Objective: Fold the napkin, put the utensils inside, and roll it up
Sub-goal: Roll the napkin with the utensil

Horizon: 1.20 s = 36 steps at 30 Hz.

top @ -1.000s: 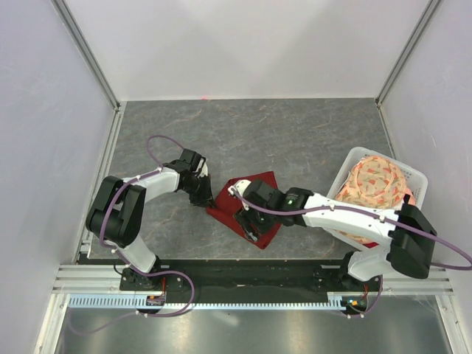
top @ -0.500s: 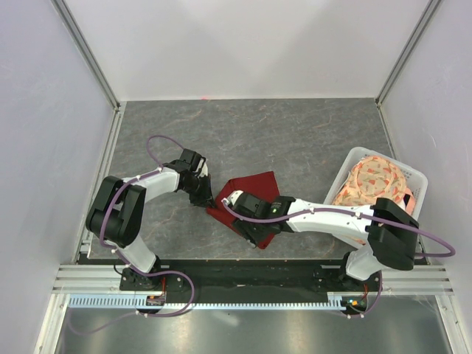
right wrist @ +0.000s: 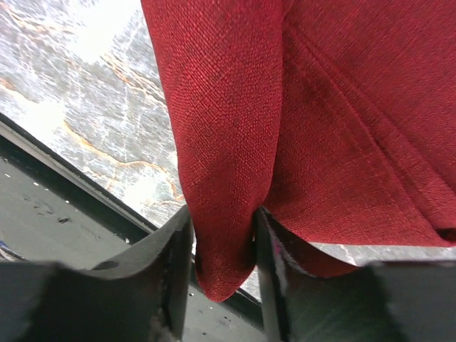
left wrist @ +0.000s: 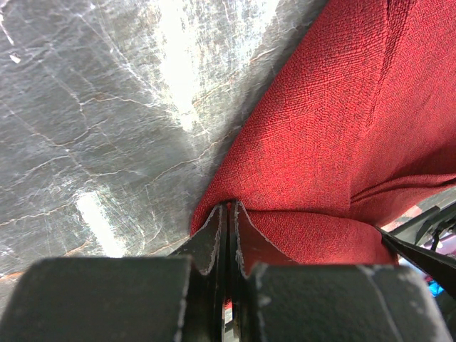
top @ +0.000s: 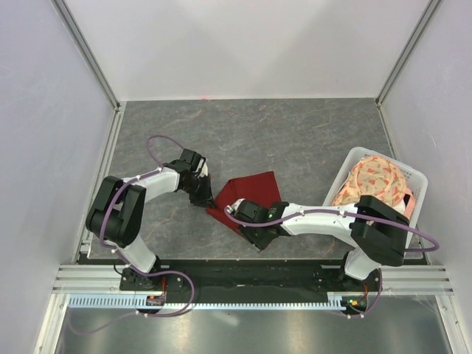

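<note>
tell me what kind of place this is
Probably a lab robot test cell: plain white walls on metal posts box in a grey stone-look table, with left arm and right arm bolted to a rail at its near edge.

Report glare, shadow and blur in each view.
Top external: even light, sharp, only faint shadows. Left wrist: white glare patches on the table, its fingers dark and soft. Right wrist: glare top left, napkin weave crisp.

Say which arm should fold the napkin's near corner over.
Right, probably: the right gripper has the near corner of the napkin bunched between its fingers. The left gripper is shut on its left corner, better as an anchor.
</note>
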Motion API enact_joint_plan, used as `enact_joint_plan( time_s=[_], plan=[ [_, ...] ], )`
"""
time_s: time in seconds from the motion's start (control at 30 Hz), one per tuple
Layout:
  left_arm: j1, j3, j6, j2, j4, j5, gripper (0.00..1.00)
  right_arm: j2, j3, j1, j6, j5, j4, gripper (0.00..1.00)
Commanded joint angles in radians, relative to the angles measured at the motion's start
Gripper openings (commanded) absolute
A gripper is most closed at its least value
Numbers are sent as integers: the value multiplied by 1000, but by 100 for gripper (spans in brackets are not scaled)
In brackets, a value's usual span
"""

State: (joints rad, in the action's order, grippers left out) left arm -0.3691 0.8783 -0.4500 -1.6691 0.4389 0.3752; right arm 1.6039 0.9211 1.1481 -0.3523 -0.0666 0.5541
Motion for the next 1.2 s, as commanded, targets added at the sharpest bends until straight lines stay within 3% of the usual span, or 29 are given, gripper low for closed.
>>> enact_joint_plan(
  time_s=[0.0, 0.2, 0.33, 0.53, 0.57, 0.67, 0.7, 0.8, 1.0, 1.17],
  plan=[
    [-2, -4, 62, -26, 32, -65, 2, 7, -30, -2, -22, 62, -57, 38],
    [-1, -6, 62, -23, 34, -62, 2, -25, -137, -91, -16, 282, -181, 23],
    [-1, 5, 62, -34, 32, -59, 2, -29, -205, -188, 1, 402, -244, 22],
    [-2, 16, 63, -35, 32, -76, 4, 7, -228, -217, 41, 462, -273, 22],
    [-2, 19, 63, -29, 34, -99, 8, 11, -226, -218, 42, 465, -273, 22],
    [-1, 47, 66, 8, 46, -145, 38, 37, -223, -218, 53, 478, -275, 22],
    [-1, 54, 66, 18, 47, -162, 54, 47, -223, -218, 55, 479, -275, 22],
    [-1, 82, 59, 60, 57, -234, 67, 63, -219, -218, 62, 488, -276, 21],
    [1, 51, 30, 140, 32, -320, 70, 102, -215, -232, 79, 521, -284, 21],
    [1, -71, 13, 229, -103, -208, 70, 128, -209, -246, 96, 541, -283, 20]
  ],
)
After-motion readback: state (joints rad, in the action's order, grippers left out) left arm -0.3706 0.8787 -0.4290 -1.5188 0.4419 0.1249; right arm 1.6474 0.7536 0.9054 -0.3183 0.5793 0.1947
